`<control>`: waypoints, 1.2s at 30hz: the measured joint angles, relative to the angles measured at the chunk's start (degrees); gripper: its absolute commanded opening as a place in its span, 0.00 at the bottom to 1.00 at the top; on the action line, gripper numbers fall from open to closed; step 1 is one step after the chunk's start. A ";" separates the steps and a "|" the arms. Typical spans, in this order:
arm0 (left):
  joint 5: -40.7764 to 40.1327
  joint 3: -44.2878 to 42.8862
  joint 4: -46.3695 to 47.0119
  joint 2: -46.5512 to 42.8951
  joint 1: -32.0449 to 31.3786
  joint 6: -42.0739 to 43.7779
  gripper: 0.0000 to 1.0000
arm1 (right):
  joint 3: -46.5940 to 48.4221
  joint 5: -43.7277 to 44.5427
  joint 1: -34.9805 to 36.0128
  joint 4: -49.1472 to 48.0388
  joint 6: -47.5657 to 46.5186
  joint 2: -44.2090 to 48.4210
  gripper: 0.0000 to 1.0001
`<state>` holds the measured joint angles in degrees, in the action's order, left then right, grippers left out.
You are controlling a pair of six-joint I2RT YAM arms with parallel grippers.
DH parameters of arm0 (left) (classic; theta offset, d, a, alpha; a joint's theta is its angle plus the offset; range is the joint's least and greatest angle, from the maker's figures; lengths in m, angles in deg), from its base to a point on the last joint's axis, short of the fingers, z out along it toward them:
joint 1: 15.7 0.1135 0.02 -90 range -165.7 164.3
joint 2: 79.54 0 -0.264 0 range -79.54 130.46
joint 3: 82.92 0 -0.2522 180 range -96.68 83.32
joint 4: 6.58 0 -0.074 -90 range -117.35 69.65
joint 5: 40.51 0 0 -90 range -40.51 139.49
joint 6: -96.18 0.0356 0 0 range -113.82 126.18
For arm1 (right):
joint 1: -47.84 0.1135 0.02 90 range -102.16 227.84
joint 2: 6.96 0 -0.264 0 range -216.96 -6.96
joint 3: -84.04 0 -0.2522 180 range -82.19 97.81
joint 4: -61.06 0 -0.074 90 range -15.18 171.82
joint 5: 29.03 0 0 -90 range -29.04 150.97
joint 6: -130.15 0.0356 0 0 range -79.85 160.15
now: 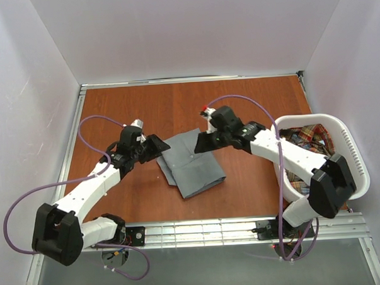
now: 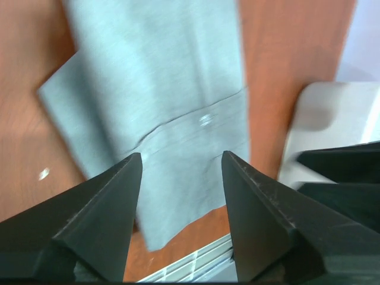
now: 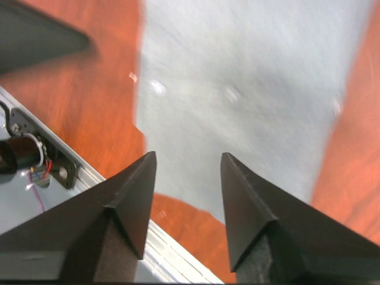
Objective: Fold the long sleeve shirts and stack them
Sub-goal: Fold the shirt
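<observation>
Both black-and-white arms, left arm point(image 1: 85, 194) and right arm point(image 1: 291, 154), lean in from the near edge over the brown table point(image 1: 176, 105). White laundry basket point(image 1: 358, 157) sits at the right side, and the plaid shirt point(image 1: 306, 140) is bunched up inside it, so I'm guessing that one's next in line. Grey shirt point(image 1: 192, 164) lies folded mid-table, between the two pincers. Left gripper point(image 1: 162, 145) hangs at its left edge and right gripper point(image 1: 201, 142) over its top corner. Both have their fingers parted with nothing between them, so I'd say this fold is down and neither has hold of the cloth.
</observation>
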<state>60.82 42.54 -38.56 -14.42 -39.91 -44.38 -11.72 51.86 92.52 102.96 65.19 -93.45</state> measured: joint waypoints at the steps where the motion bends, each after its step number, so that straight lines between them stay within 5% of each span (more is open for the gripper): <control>1: 0.37 -1.31 0.26 1.03 -0.04 0.31 0.45 | -3.76 -2.16 -1.77 -1.84 0.26 1.79 0.38; 7: 0.68 -10.62 4.02 14.71 -0.26 3.52 0.33 | -22.25 -16.74 -9.81 -14.58 1.60 4.98 0.35; 12: 0.00 -9.99 7.63 23.54 1.46 4.17 0.27 | -31.19 -25.03 -11.61 -26.73 3.23 4.44 0.32; 23: 0.96 -9.20 14.88 34.38 6.45 4.39 0.25 | -40.70 -27.78 -16.20 -33.88 3.02 0.96 0.30; 30: 0.13 -18.29 15.06 40.81 8.37 8.79 0.41 | -36.44 -27.52 -13.68 -34.18 3.54 -2.03 0.31; 34: -0.55 -20.90 14.97 39.58 9.01 11.74 0.70 | -29.83 -26.82 -9.86 -34.05 5.42 -2.54 0.33; 36: -0.35 -19.98 14.51 36.02 9.09 12.09 0.75 | -26.67 -26.62 -8.96 -34.27 6.29 -2.36 0.34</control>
<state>60.47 22.56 -24.05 21.60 -30.82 -32.30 -38.38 25.24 83.56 68.69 71.48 -95.81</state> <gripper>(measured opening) 0.686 0.332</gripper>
